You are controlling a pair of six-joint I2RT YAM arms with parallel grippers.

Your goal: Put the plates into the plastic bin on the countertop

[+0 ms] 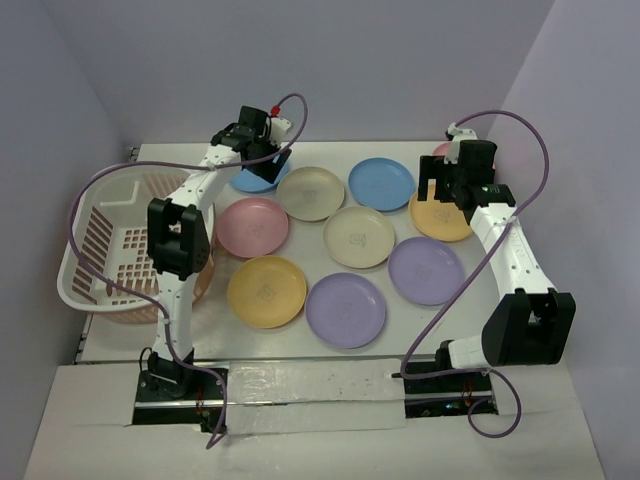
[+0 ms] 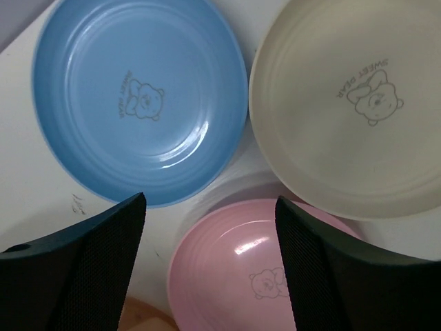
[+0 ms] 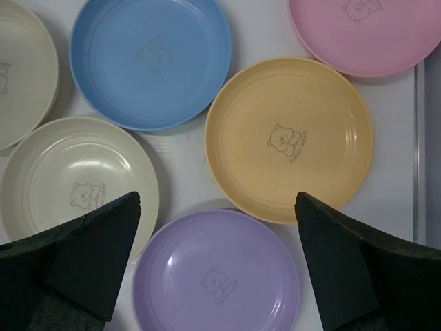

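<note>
Ten plates lie on the white countertop (image 1: 400, 340). My left gripper (image 1: 268, 158) is open and empty above a blue plate (image 1: 252, 180). In the left wrist view that blue plate (image 2: 138, 96), a cream plate (image 2: 351, 103) and a pink plate (image 2: 234, 276) lie below the open gripper (image 2: 210, 200). My right gripper (image 1: 446, 190) is open and empty above the yellow-orange plate (image 1: 440, 220). In the right wrist view the gripper (image 3: 218, 198) hangs over the gap between the yellow-orange plate (image 3: 289, 138) and a lilac plate (image 3: 217, 276). The plastic bin (image 1: 100, 255) stands at the left edge.
Other plates: cream (image 1: 311, 193), blue (image 1: 381, 183), pink (image 1: 252, 226), cream (image 1: 359, 237), lilac (image 1: 426, 270), yellow (image 1: 266, 291), lilac (image 1: 345, 309), and a pink one (image 1: 440, 150) half hidden behind the right gripper. Lilac-grey walls close in the back and sides.
</note>
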